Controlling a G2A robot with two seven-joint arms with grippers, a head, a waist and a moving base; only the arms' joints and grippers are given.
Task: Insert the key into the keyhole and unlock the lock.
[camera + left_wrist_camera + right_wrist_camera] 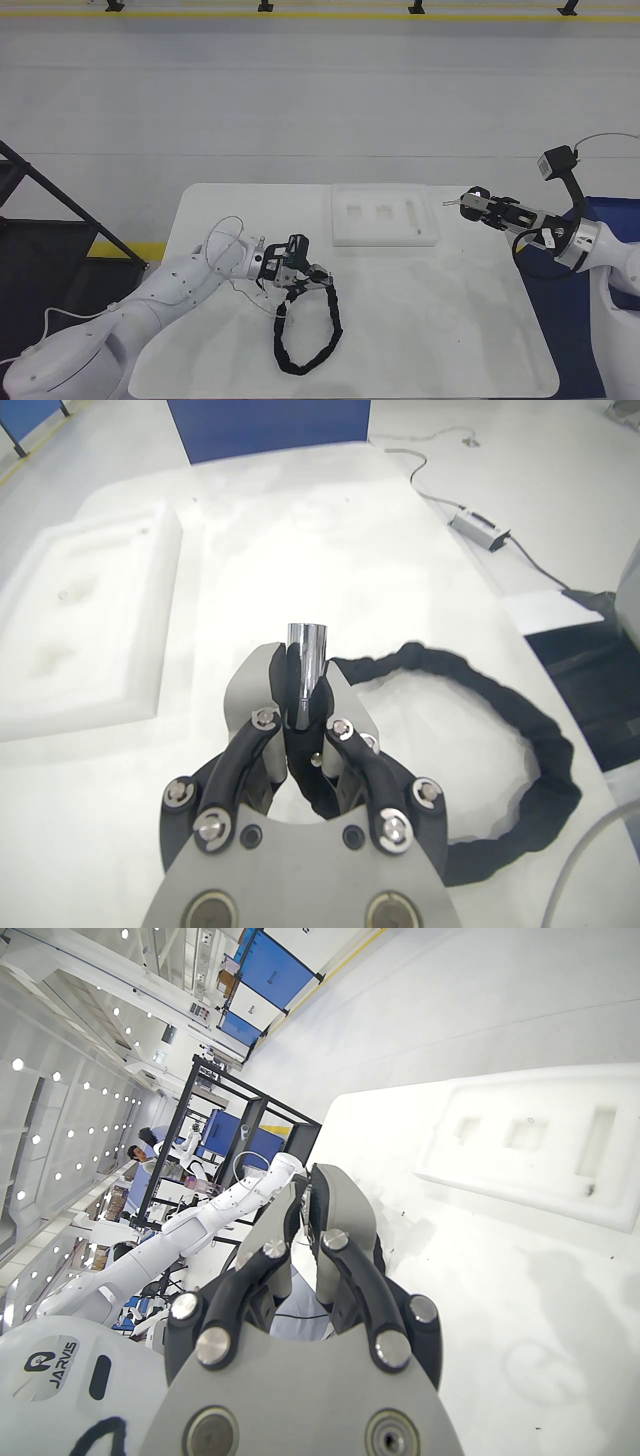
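Top view places the left gripper [303,270] over the near-left part of the table [450,320], clamped on the lock [306,660] by its chrome cylinder, with the black sleeved chain [318,340] looping nearer on the surface. The right gripper [468,203] hangs just right of the white foam tray [345,236], pinching the thin key [450,204], which points left.

- The tray [385,215] sits on the worktop [450,320], central, at its far side.
- The chain lock [310,340] lies nearer and left of it, one end between the left gripper's [303,272] fingers [247,685].
- The right gripper [468,203], apparently with the key [450,204], is just right of the tray.
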